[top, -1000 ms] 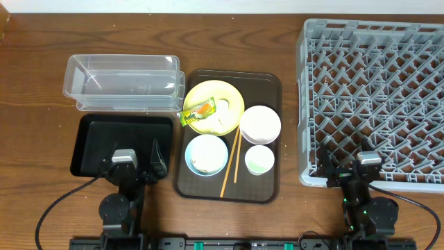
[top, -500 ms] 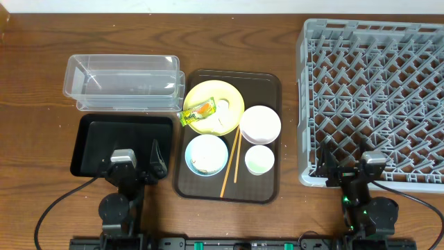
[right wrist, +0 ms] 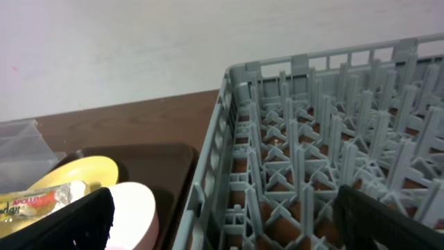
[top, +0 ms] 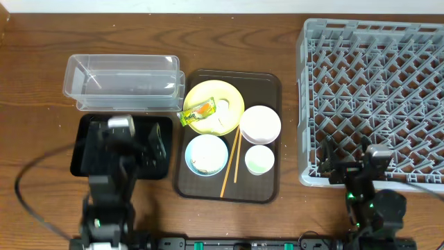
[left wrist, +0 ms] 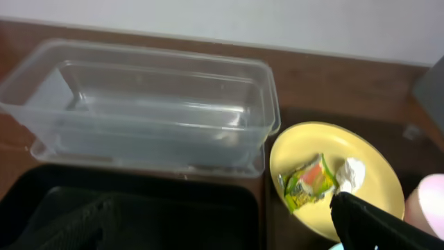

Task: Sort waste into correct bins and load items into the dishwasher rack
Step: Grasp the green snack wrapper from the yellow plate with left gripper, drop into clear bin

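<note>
A brown tray (top: 270, 87) holds a yellow plate (top: 229, 94) with a green-orange wrapper (top: 196, 112) and a crumpled tissue (top: 223, 105). It also holds a white bowl (top: 260, 123), a blue bowl (top: 207, 154) with scraps, a pale green cup (top: 259, 160) and chopsticks (top: 231, 163). My left gripper (top: 128, 149) is open and empty over the black bin (top: 87, 139). In its wrist view, the wrapper (left wrist: 309, 182) and plate (left wrist: 378, 167) lie ahead right. My right gripper (top: 345, 163) is open and empty at the near left corner of the grey dishwasher rack (top: 374, 90).
A clear plastic bin (top: 125, 83) stands behind the black bin, and shows in the left wrist view (left wrist: 152, 104). The right wrist view shows the rack's left wall (right wrist: 229, 139), the white bowl (right wrist: 132, 208) and the plate (right wrist: 83, 173) to its left.
My left arm has moved forward and up over the black bin. My right gripper has risen slightly. The objects have not moved.
</note>
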Robot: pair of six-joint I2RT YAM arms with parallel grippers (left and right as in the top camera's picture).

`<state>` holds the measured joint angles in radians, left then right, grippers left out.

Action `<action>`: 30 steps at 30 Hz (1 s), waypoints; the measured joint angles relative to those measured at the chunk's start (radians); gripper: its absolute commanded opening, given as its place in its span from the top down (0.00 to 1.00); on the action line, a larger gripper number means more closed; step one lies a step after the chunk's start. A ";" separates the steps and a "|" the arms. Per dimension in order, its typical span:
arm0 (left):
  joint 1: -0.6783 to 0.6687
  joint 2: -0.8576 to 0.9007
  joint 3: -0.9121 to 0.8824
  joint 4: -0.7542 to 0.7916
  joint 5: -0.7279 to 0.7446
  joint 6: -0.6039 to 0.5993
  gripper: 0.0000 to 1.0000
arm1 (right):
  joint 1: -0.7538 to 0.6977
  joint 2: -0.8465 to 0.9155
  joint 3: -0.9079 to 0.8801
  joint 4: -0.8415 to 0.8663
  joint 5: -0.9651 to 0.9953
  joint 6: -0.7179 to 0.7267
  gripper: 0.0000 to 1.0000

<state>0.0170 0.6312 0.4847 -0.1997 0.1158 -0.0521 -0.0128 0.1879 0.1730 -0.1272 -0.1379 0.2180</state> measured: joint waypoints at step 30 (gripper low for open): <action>-0.017 0.657 0.492 -0.356 0.175 -0.001 0.01 | 0.000 0.757 0.643 -0.564 0.011 -0.086 0.01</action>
<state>-0.0002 1.2884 0.9768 -0.5556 0.2905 -0.0532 -0.0128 0.9447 0.8158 -0.6914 -0.1272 0.1322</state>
